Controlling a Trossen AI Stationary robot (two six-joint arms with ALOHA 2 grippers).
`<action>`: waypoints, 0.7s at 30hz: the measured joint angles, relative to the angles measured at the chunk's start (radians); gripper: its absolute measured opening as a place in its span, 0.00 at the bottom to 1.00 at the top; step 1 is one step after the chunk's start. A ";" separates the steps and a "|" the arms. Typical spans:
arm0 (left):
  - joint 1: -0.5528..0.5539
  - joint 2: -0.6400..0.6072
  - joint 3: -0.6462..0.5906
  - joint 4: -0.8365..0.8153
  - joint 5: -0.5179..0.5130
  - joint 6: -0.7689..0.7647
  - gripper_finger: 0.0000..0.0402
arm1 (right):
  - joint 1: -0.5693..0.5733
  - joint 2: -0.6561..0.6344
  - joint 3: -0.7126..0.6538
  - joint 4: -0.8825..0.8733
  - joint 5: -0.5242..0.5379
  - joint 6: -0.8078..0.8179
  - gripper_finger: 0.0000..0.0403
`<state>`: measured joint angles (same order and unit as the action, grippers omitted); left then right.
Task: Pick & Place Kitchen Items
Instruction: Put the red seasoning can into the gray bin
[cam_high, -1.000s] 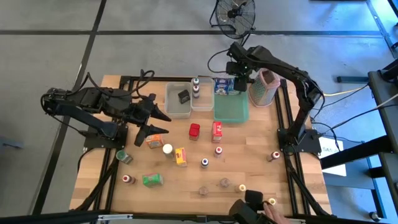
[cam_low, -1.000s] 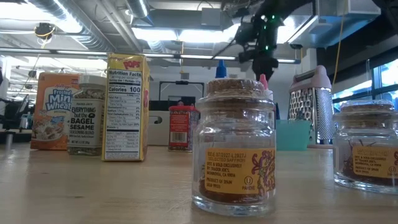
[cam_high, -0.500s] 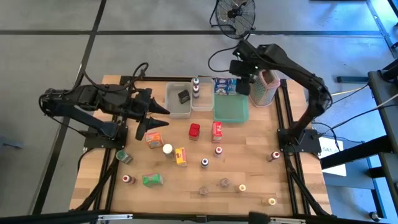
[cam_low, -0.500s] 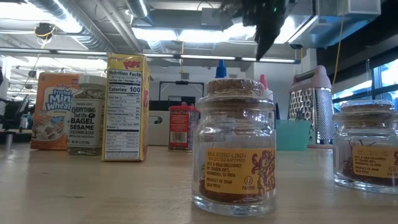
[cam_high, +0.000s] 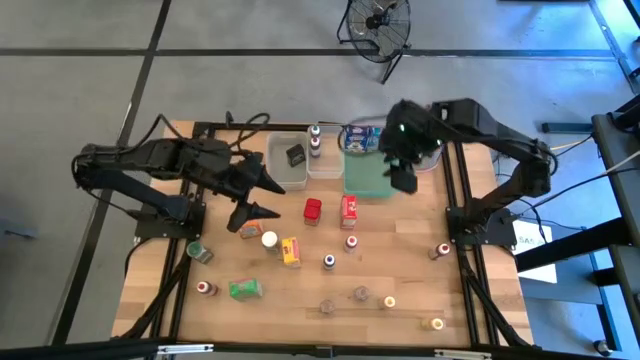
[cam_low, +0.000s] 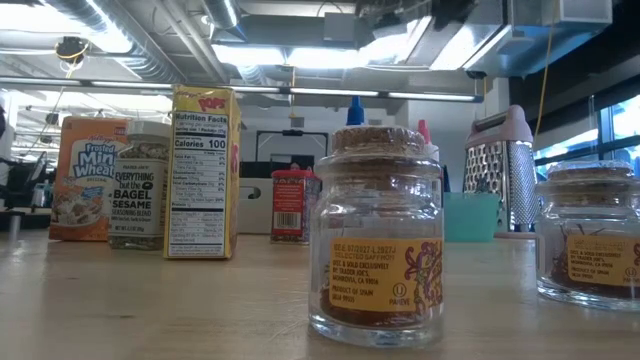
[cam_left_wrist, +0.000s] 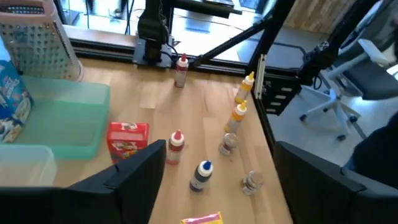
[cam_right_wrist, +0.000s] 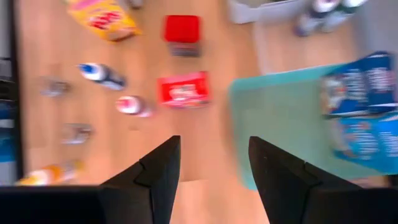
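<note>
Kitchen items, including a blue box (cam_high: 360, 138) in the green tray (cam_high: 372, 178), lie mostly scattered; right tool (cam_high: 405, 178) above tray, fingers apart, empty; left tool (cam_high: 262, 197) apart, empty.

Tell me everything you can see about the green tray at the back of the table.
The green tray is a shallow, translucent teal plastic rectangle with a raised rim, lying flat near the table's far edge, beside the clear tub. A blue box sits in its far end; the rest looks bare. The metal grater stands just past it. The right gripper hovers above its edge, jaws apart, holding nothing.
</note>
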<state>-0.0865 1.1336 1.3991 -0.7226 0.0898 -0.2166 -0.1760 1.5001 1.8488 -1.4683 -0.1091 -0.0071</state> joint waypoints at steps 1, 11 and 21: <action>0.016 0.001 0.000 0.001 0.013 0.010 0.75 | 0.038 -0.005 0.000 0.003 0.000 0.042 0.47; 0.153 0.052 0.000 -0.115 -0.010 -0.071 0.77 | 0.332 -0.008 0.000 0.036 0.227 0.383 0.47; 0.150 0.188 0.000 -0.129 0.023 0.892 0.77 | 0.580 -0.007 -0.060 0.118 0.280 0.712 0.47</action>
<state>0.0633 1.3219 1.3991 -0.8515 0.1133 0.6758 0.4038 1.4929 1.7885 -1.3502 0.1709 0.7044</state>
